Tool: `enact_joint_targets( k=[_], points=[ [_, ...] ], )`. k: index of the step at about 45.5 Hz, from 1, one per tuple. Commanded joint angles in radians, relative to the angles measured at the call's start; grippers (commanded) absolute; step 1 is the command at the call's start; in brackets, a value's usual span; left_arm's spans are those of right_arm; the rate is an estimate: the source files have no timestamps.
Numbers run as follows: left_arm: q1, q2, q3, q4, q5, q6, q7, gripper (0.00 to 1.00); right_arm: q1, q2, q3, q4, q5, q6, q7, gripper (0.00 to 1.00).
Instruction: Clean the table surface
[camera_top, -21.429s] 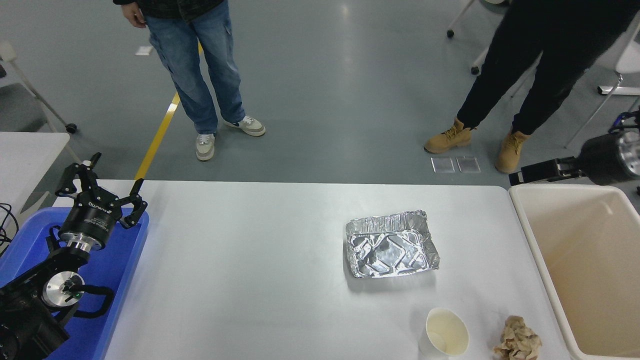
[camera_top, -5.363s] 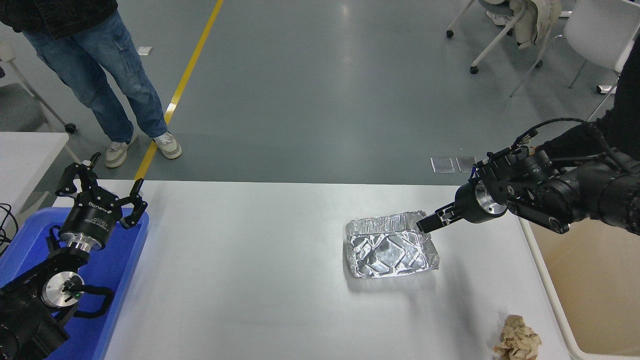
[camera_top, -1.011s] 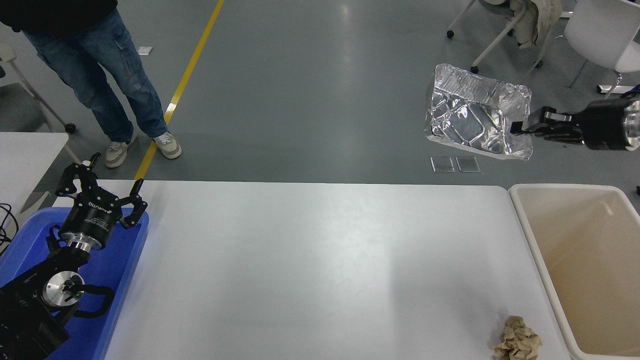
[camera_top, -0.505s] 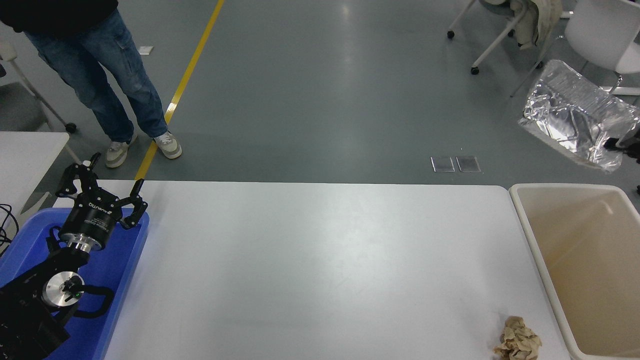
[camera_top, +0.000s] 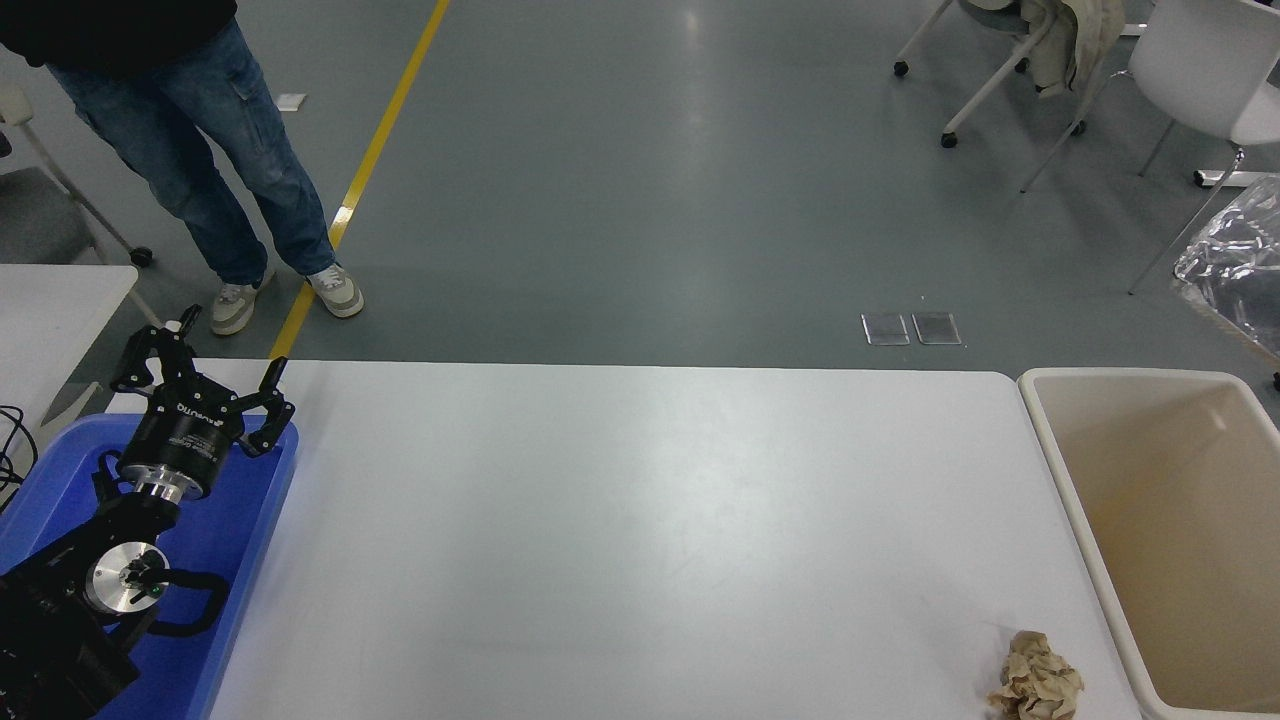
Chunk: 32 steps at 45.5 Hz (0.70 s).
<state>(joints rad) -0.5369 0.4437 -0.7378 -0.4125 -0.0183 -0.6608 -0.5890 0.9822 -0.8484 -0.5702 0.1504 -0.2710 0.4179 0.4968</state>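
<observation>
Person (camera_top: 190, 130): stands on the grey floor beyond the far left corner of the table, in blue jeans and pale sneakers, only the legs and the hem of a dark top in sight.
Small table (camera_top: 50, 310): white, at the left edge, apart from the big one.
Blue tray (camera_top: 240, 540): sits just beside the big table's left end, its rim close along the edge.
Left arm (camera_top: 70, 610): black, comes in from the lower left corner and hangs over the blue tray.
Left gripper (camera_top: 200, 385): points away toward the far side, over the tray's far end; its fingers (camera_top: 275, 395) stand spread wide with nothing between them.
Table surface (camera_top: 620, 530): big, plain white, rounded at the corners, fills the middle from the blue tray across to the beige bin.
Yellow line (camera_top: 360, 180): runs slantwise over the floor from the top down to the table's far left corner.
Paper wad (camera_top: 1037, 686): brown, crumpled, lies on the table at the near right corner, near the bin but not touching it.
Beige bin (camera_top: 1060, 450): stands just beside the table's right end, open on top.
Foil tray (camera_top: 1235, 260): shiny and crinkled, up in the air at the right edge, beyond the bin's far rim, cut off by the frame; what holds it is out of sight.
Right gripper: not to be seen.
Chairs (camera_top: 1190, 60): white, on the floor at the far right.
</observation>
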Motion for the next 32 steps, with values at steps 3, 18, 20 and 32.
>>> enact_joint_targets(
  k=[3, 18, 20, 32],
  points=[
    [0.000, 0.000, 0.000, 0.000, 0.000, 0.000, 0.000, 1.00, -0.103, 0.037, 0.056, -0.031, 0.050, -0.071, -0.171, 0.00],
    [0.000, 0.000, 0.000, 0.000, 0.000, 0.000, 0.000, 1.00, -0.160, 0.109, 0.084, -0.031, 0.052, -0.175, -0.388, 0.00],
    [0.000, 0.001, 0.000, 0.000, 0.000, 0.000, 0.000, 1.00, -0.169, 0.120, 0.095, -0.031, 0.052, -0.186, -0.409, 0.00],
    [0.000, 0.000, 0.000, 0.001, 0.000, 0.001, 0.000, 1.00, -0.235, 0.180, 0.162, -0.032, 0.052, -0.223, -0.446, 0.00]
  ],
)
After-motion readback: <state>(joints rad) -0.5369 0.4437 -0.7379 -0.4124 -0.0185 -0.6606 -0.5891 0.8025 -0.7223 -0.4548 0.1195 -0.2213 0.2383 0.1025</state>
